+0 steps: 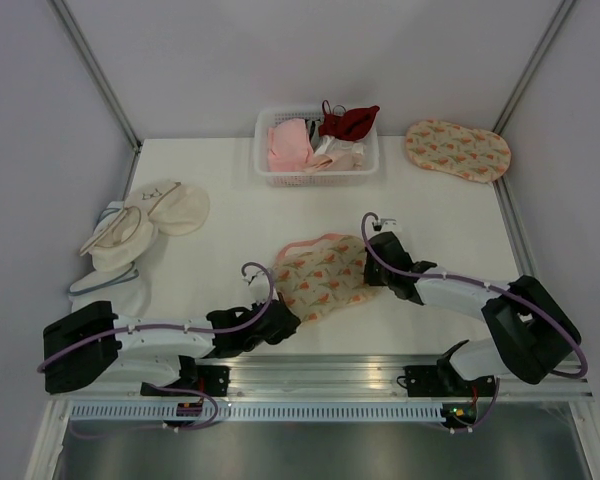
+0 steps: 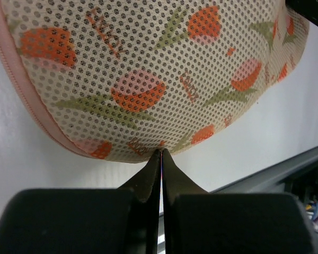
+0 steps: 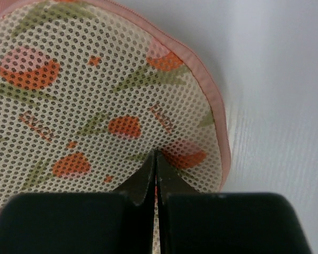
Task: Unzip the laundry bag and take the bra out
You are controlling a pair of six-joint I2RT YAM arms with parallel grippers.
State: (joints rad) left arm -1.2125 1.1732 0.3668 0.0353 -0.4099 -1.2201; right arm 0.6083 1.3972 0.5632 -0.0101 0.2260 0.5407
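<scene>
Two white arms (image 1: 152, 342) with black joints, lilac cables (image 1: 256, 266), black tapered fingers (image 2: 147, 178)

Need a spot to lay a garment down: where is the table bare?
Bare table runs between the basket and the laundry bag; a second patch lies right of that, between the far printed pouch and the right arm. Crowded: the left side with cream-white pouches, and the near edge, where the left arm too reaches the bag.

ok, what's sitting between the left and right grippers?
The leaf-print laundry bag fills that stretch in the top view. The left gripper is at its near-left edge and the right gripper at its right edge, both shut on it.
</scene>
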